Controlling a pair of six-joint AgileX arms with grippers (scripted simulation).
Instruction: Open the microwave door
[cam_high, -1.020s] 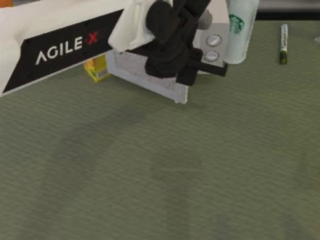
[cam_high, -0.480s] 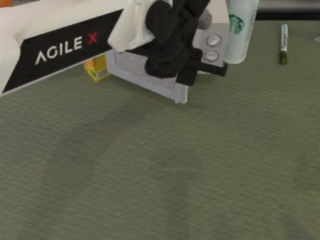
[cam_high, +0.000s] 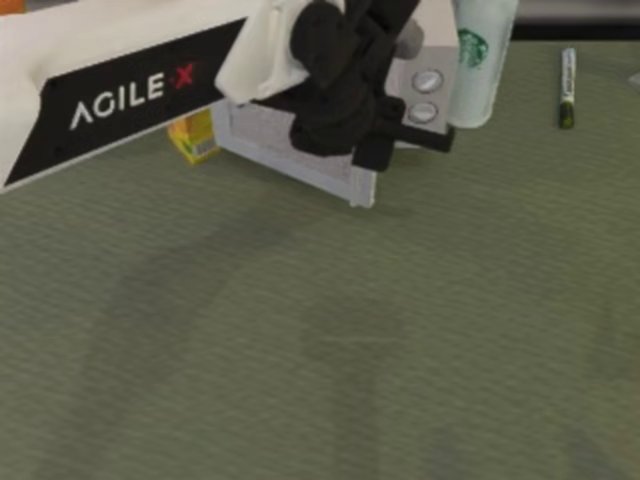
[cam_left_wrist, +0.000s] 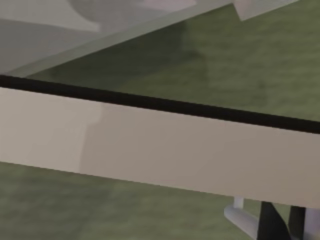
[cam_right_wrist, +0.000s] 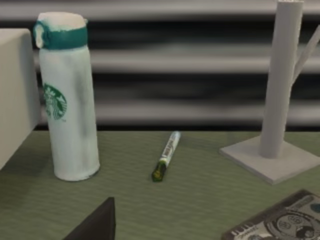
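Observation:
The white microwave (cam_high: 437, 28) stands at the table's far edge, its two-knob panel (cam_high: 425, 96) facing front. The microwave door (cam_high: 325, 168), white with a grey mesh window, is swung partly outward from the body. My left arm reaches in from the left, and its black left gripper (cam_high: 385, 140) sits over the door's free end. In the left wrist view the door (cam_left_wrist: 160, 145) fills the frame as a white band. The black fingers (cam_left_wrist: 272, 225) are closed around its grey handle (cam_left_wrist: 240, 219). My right gripper (cam_right_wrist: 100, 225) is parked outside the top view, on the right.
A yellow carton (cam_high: 195, 138) stands left of the door, under my left arm. A white-and-green bottle (cam_high: 480, 60) is just right of the microwave, with a marker (cam_high: 567, 88) farther right. The right wrist view also shows a white stand (cam_right_wrist: 280, 125) and a printed mat (cam_right_wrist: 285, 220).

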